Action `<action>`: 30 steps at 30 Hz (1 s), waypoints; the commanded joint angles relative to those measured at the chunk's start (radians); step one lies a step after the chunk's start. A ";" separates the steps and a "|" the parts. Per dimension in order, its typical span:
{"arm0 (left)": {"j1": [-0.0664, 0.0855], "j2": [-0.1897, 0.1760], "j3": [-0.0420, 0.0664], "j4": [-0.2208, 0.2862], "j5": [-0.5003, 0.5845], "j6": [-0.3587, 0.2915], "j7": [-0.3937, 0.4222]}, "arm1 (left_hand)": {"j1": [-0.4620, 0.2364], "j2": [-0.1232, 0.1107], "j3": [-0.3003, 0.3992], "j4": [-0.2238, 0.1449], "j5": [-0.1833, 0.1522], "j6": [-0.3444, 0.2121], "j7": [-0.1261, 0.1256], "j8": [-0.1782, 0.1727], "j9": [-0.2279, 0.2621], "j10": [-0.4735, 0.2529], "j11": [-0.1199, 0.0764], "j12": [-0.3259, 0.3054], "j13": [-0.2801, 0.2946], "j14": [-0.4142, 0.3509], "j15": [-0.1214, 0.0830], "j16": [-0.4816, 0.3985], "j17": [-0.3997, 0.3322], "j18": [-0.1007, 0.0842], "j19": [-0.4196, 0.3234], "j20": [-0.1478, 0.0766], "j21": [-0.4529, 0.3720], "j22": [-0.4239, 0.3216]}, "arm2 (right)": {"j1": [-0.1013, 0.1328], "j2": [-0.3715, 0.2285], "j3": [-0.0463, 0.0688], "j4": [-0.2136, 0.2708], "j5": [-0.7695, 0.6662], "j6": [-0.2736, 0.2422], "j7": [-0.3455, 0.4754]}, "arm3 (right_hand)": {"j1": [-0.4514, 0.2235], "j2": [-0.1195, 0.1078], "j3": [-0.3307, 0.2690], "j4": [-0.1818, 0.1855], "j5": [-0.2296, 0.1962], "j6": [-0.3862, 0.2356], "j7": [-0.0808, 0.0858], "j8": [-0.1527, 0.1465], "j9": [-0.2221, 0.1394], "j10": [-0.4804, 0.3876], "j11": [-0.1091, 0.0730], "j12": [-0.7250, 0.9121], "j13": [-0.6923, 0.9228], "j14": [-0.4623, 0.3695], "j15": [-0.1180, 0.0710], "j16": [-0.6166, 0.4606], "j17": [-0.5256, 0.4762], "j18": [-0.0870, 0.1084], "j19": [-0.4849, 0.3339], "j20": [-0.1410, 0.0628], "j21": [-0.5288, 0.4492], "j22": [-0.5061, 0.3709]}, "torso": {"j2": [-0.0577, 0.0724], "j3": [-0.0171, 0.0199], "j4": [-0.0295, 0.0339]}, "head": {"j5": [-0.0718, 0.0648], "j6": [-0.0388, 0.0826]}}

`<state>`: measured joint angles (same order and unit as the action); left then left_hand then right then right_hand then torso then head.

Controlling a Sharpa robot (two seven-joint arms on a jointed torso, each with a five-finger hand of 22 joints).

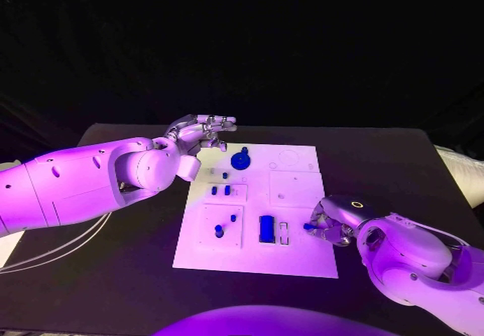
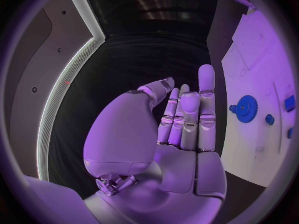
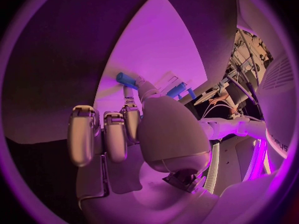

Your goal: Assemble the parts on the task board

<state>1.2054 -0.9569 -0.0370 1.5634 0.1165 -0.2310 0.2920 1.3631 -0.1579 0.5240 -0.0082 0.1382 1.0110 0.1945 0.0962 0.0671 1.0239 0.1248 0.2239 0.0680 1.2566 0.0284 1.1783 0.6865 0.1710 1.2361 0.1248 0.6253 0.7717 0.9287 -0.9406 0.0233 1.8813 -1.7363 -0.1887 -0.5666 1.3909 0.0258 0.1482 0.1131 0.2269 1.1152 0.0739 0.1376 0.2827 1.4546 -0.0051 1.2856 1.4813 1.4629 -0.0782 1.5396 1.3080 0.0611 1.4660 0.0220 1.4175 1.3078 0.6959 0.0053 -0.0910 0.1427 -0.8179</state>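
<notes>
The white task board (image 1: 292, 262) lies in the middle of the table. On it are a blue gear (image 1: 240, 160) at the far end, small blue pegs (image 1: 220, 190) in the middle and a blue block (image 1: 266, 228) near the front. My right hand (image 1: 335, 221) is at the board's right edge beside the block and pinches a small blue peg (image 3: 126, 78) between thumb and a finger. My left hand (image 1: 202, 131) hovers above the board's far left corner with its fingers stretched out and holds nothing. The gear (image 2: 246, 108) lies to the right of the left hand (image 2: 181, 129).
Two more small blue pegs (image 1: 227, 224) stand in the front left panel of the board. A pale object (image 1: 459, 164) lies at the table's right edge. White cables (image 1: 40, 252) run off the table's left side.
</notes>
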 commanded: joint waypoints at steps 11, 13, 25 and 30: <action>0.001 0.002 0.001 0.006 -0.017 0.015 0.013 | 0.012 0.009 0.002 -0.011 0.004 -0.006 0.002 0.007 0.001 -0.004 0.000 0.010 0.000 -0.007 0.002 0.004 -0.003 0.012 -0.003 0.000 -0.003 -0.002 | -0.003 -0.002 -0.003 0.022 0.377 -0.208 -0.014 | -0.099 -0.068 0.176 -0.026 0.006 0.013 -0.005 0.011 0.019 0.033 -0.007 0.003 -0.071 0.099 -0.001 0.005 0.221 -0.007 0.016 0.003 0.001 0.010 | 0.000 -0.0008 -0.0005 | 0.002 0.000; 0.001 0.002 0.001 0.008 -0.020 0.015 0.014 | 0.012 0.010 0.002 -0.011 0.004 -0.006 0.002 0.007 0.001 -0.004 0.000 0.010 0.000 -0.007 0.002 0.005 -0.003 0.012 -0.003 0.000 -0.003 -0.002 | -0.002 0.001 -0.003 0.025 0.388 -0.213 -0.014 | -0.105 -0.074 0.176 -0.024 0.010 0.014 -0.006 0.011 0.020 0.034 -0.008 0.004 -0.070 0.099 -0.001 0.005 0.221 -0.006 0.016 0.003 0.001 0.010 | 0.000 -0.0009 -0.0007 | 0.002 0.000; 0.001 0.003 0.001 0.012 -0.024 0.016 0.016 | 0.012 0.010 0.002 -0.011 0.004 -0.006 0.002 0.007 0.001 -0.004 0.000 0.010 0.000 -0.007 0.002 0.005 -0.003 0.012 -0.003 0.000 -0.003 -0.002 | -0.002 0.034 -0.003 0.019 0.451 -0.226 -0.022 | -0.144 -0.098 0.164 -0.013 0.059 0.028 -0.011 0.015 0.025 0.040 -0.011 0.012 -0.065 0.100 -0.004 0.007 0.224 -0.007 0.018 0.000 0.002 0.013 | 0.000 -0.0003 0.0000 | 0.001 0.000; 0.001 0.005 0.001 0.013 -0.024 0.019 0.014 | 0.014 0.010 0.003 -0.013 0.004 -0.005 0.002 0.008 0.002 -0.004 0.000 0.012 0.000 -0.008 0.002 0.004 -0.006 0.012 -0.003 -0.001 -0.003 -0.002 | -0.002 0.054 -0.003 0.007 0.464 -0.200 -0.028 | -0.162 -0.104 0.149 -0.006 0.092 0.040 -0.015 0.020 0.030 0.042 -0.015 0.015 -0.063 0.100 -0.007 0.007 0.225 -0.007 0.019 -0.002 0.003 0.014 | 0.000 -0.0007 0.0007 | 0.002 0.001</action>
<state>1.2054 -0.9546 -0.0370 1.5735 0.0994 -0.2306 0.2946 1.3710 -0.1500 0.5258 -0.0156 0.1382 1.0110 0.1945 0.0998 0.0670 1.0239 0.1248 0.2321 0.0680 1.2566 0.0284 1.1784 0.6812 0.1710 1.2361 0.1247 0.6253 0.7710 0.9271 -0.8900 0.0204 1.8904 -1.2995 -0.4012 -0.5842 1.2359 -0.0784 0.3021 0.1080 0.3146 1.1490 0.0587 0.1545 0.3097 1.4653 -0.0144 1.2963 1.3079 1.4633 -0.0789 1.5436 1.3076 0.0610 1.4660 0.0220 1.4175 1.3075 0.6956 0.0044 -0.0909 0.1436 -0.8175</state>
